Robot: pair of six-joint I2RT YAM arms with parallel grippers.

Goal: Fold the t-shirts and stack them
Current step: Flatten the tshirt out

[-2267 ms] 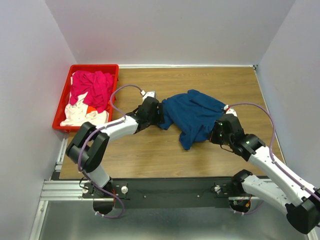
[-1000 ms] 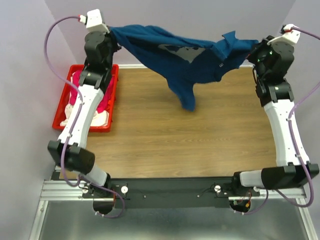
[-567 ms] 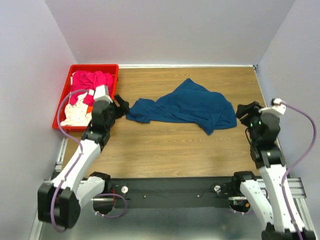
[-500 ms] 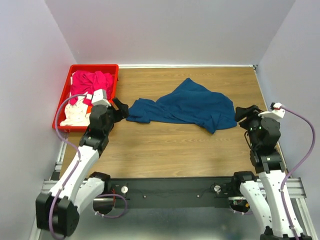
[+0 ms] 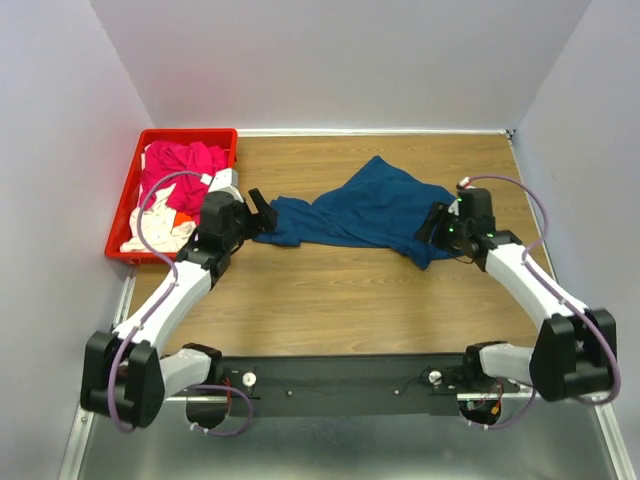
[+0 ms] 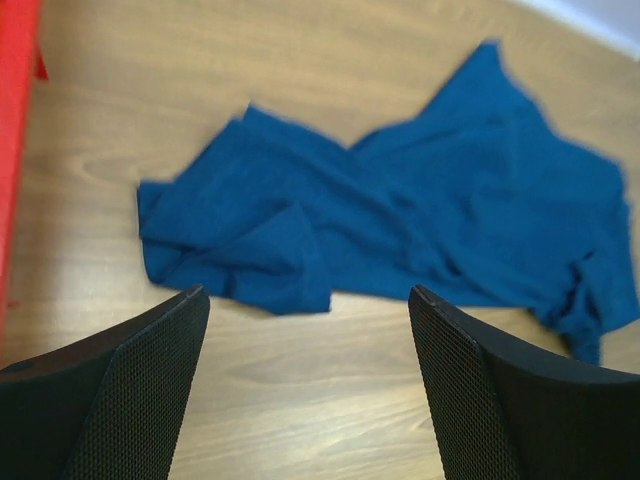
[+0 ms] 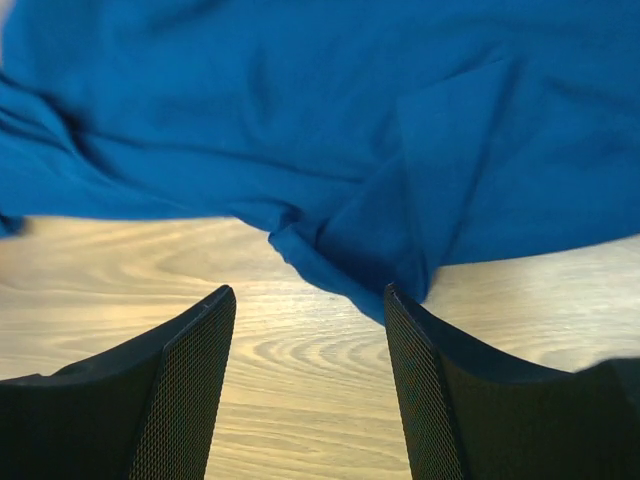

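A dark navy t-shirt (image 5: 365,212) lies crumpled and partly spread on the wooden table (image 5: 340,300), unfolded. My left gripper (image 5: 262,212) is open just off the shirt's left end, with nothing between its fingers. In the left wrist view the navy shirt (image 6: 400,210) lies ahead of the open left gripper (image 6: 308,292). My right gripper (image 5: 435,226) is open at the shirt's lower right corner. In the right wrist view a folded hem of the shirt (image 7: 300,120) reaches down to the open right gripper (image 7: 308,290), ungripped. A magenta-pink t-shirt (image 5: 180,165) and a white t-shirt (image 5: 150,232) are heaped in the crate.
The red plastic crate (image 5: 187,132) stands at the table's left edge, just behind my left arm; its red wall (image 6: 15,150) shows in the left wrist view. Grey walls close in the back and both sides. Bare wood lies in front of the shirt.
A second ago both grippers held the navy shirt stretched high in the air. It now lies on the table, both grippers have opened, and both arms have moved in to its ends.
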